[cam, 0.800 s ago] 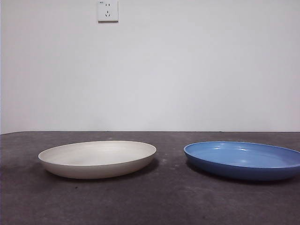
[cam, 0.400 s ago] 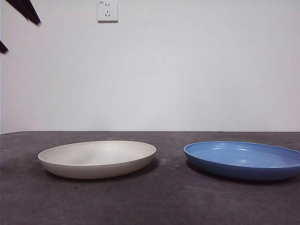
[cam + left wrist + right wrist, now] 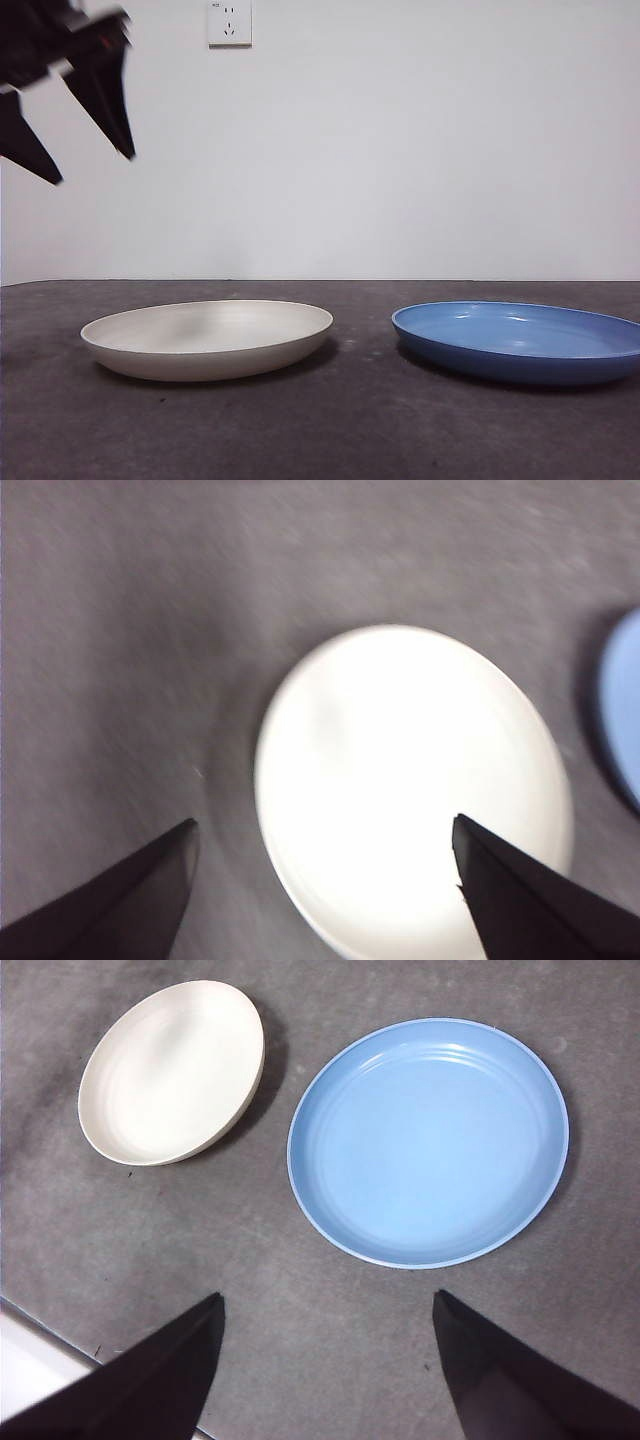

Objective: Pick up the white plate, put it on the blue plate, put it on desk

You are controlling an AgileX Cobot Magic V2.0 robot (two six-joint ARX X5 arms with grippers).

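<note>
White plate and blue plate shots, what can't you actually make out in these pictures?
- Left wrist view: motion blur smears the white plate; its rim detail is lost, and the picture's edge cuts off all but a sliver of the blue plate.
- Front view: the left gripper is blurred, and its arm is cut off at the corner.
- Front view: the blue plate's far side runs off the edge.
- Right gripper: only its own view shows it.

A plain white painted wall fills the background, evenly and softly lit. A white square plastic wall socket sits high on it. Below stretches the dark grey-brown, mottled, rough worktop.
</note>
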